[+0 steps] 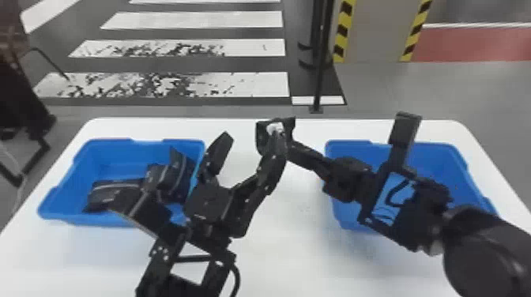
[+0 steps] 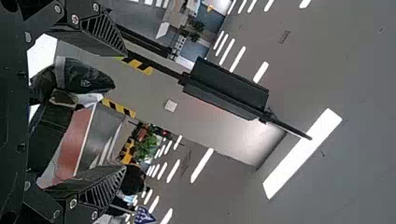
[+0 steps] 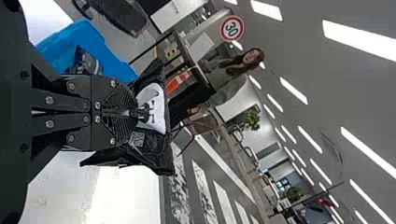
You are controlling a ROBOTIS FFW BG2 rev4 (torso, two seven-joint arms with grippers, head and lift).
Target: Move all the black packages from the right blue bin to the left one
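Observation:
My left gripper (image 1: 245, 152) stands open in the head view, its fingers upward by the left bin's (image 1: 130, 144) right side; my left gripper (image 2: 122, 109) also looks open in its wrist view. From the right comes my right gripper (image 1: 302, 154), at mid-table height, beside it. In its wrist view my right gripper (image 3: 133, 112) is shut on a black package (image 3: 152, 151) with a white patch. In the head view that package (image 1: 262, 138) overlaps my left gripper's right finger; contact cannot be told. Several black packages (image 1: 168, 177) lie in the left bin.
The right blue bin (image 1: 442, 154) stands under my right arm. White table (image 1: 284, 245) surface separates the two bins. A thin black post (image 1: 322, 59) rises beyond the table's far edge, and a chair stands on the floor at the far left.

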